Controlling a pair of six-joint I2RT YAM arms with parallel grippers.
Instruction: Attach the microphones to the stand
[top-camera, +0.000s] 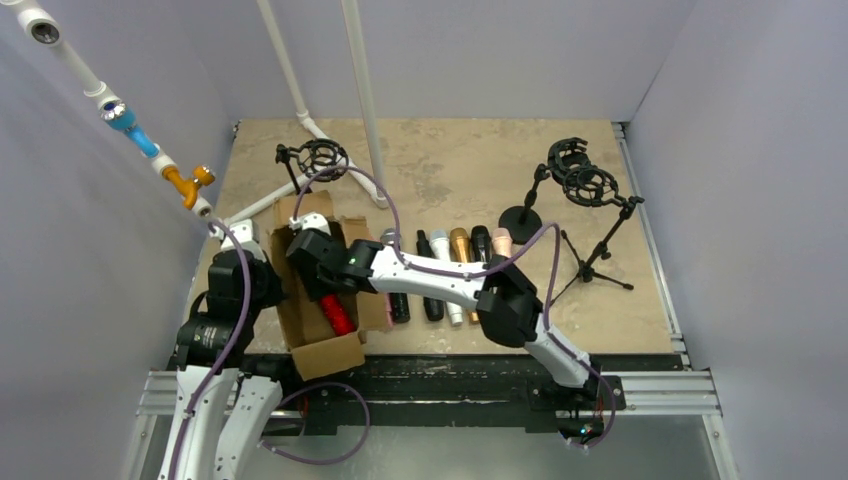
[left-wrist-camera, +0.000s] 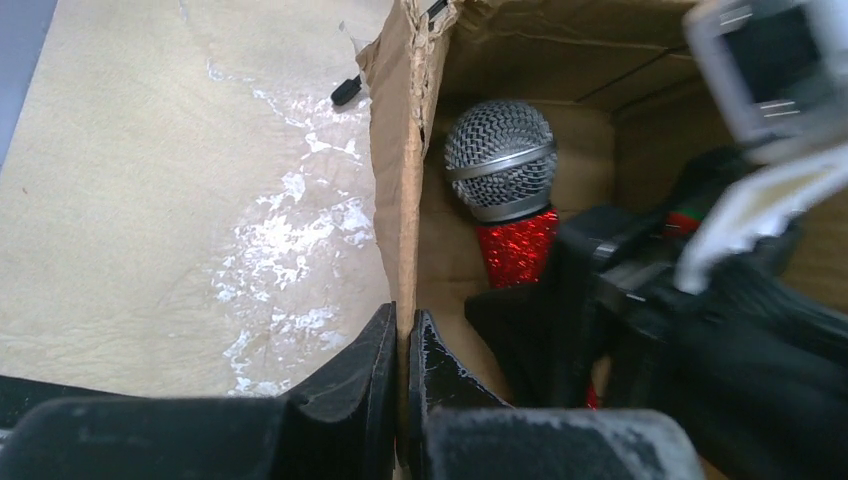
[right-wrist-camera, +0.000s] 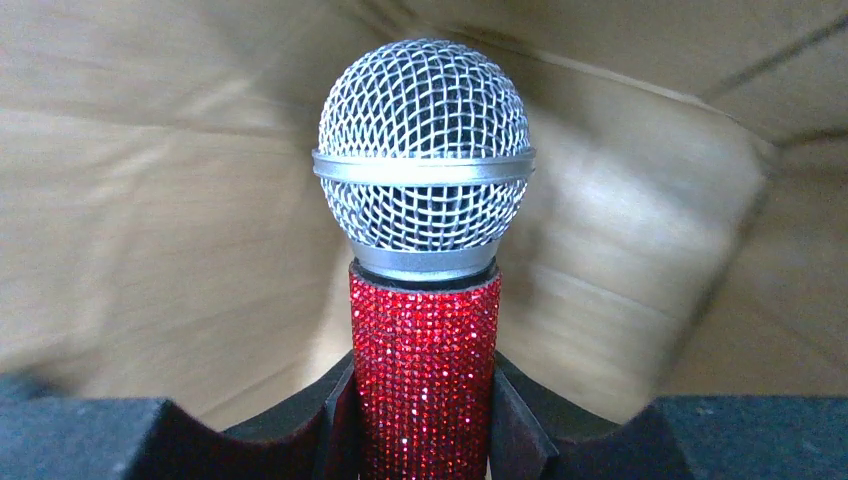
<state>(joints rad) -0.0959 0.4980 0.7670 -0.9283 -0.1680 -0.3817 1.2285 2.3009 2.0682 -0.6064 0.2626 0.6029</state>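
Observation:
A red glitter microphone (right-wrist-camera: 425, 350) with a silver mesh head lies inside the cardboard box (top-camera: 330, 355). My right gripper (right-wrist-camera: 425, 400) is shut on its body, a finger pressed against each side. From above, the red body (top-camera: 337, 315) shows just below the right gripper (top-camera: 315, 265). My left gripper (left-wrist-camera: 405, 330) is shut on the box's left wall (left-wrist-camera: 400, 200); the same microphone (left-wrist-camera: 500, 160) shows beyond it. Several more microphones (top-camera: 460, 245) lie in a row on the table. Stands with black shock mounts are at the back left (top-camera: 320, 158) and right (top-camera: 570, 160), (top-camera: 597, 187).
White PVC pipes (top-camera: 365, 100) rise from the table behind the box, and another pipe with blue and orange fittings (top-camera: 140, 140) crosses the upper left. The right arm (top-camera: 450, 280) stretches over the microphone row. A tripod base (top-camera: 595, 265) stands at the right.

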